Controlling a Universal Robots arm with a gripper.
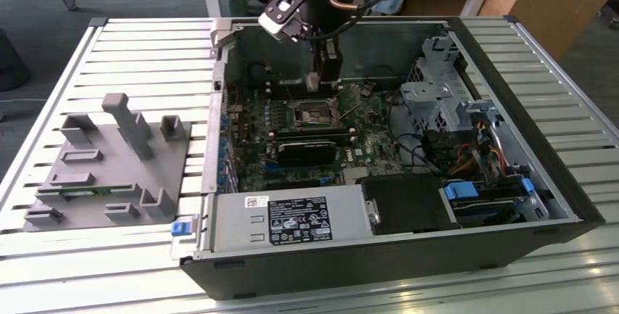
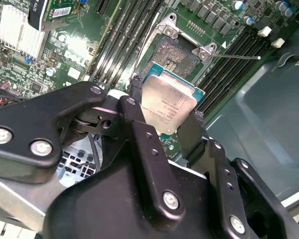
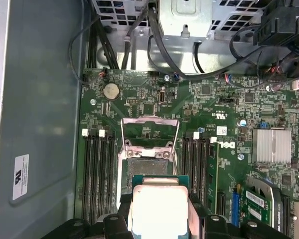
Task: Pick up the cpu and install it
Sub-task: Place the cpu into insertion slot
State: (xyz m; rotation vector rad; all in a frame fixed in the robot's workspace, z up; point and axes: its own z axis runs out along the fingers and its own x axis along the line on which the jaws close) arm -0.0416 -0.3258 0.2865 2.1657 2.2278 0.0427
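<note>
Fingers (image 2: 134,102) of my black gripper (image 2: 165,113) pinch the small square silvery-topped cpu (image 2: 167,104) by two opposite edges, holding it over the open metal-framed socket (image 3: 148,167) on the green motherboard (image 3: 214,107). My arm reaches steeply down into the open black computer case (image 1: 406,263). Print on the chip's lid is too faint to read.

Exterior view: looked down from high and well back at the open computer case (image 1: 387,267) on the slatted surface (image 1: 145,53) | first wrist view: faced straight down, near the motherboard (image 3: 209,99) | second wrist view: slanted, nearer, past the pincer (image 2: 167,102) | all shared the socket (image 1: 314,114); wrist views shared the cpu (image 3: 157,209).
</note>
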